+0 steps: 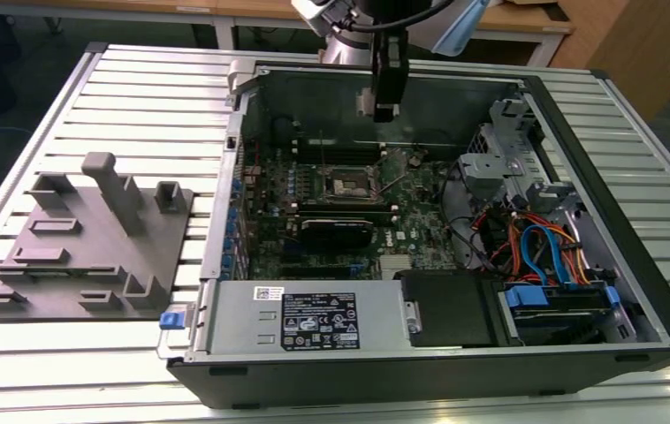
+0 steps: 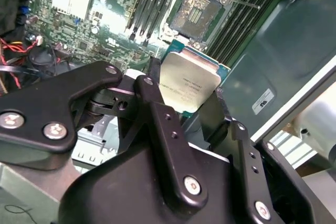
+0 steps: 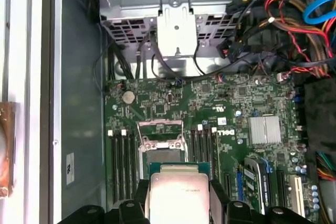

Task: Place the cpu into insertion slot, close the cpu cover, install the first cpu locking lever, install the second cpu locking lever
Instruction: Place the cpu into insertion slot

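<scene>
Second wrist view: black fingers (image 2: 154, 82) clench the flat silver-topped square cpu (image 2: 190, 85), held clear of the black square insertion slot (image 2: 193, 17). Seating it well likely needs level, corner-matched alignment.

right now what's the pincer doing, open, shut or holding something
Pincer: closed on the cpu, which is not yet in the insertion slot.

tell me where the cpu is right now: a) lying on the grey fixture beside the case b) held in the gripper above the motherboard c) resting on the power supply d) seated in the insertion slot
b: in the second wrist view the cpu is clamped in the gripper, and the insertion slot beyond it lies empty.
</scene>
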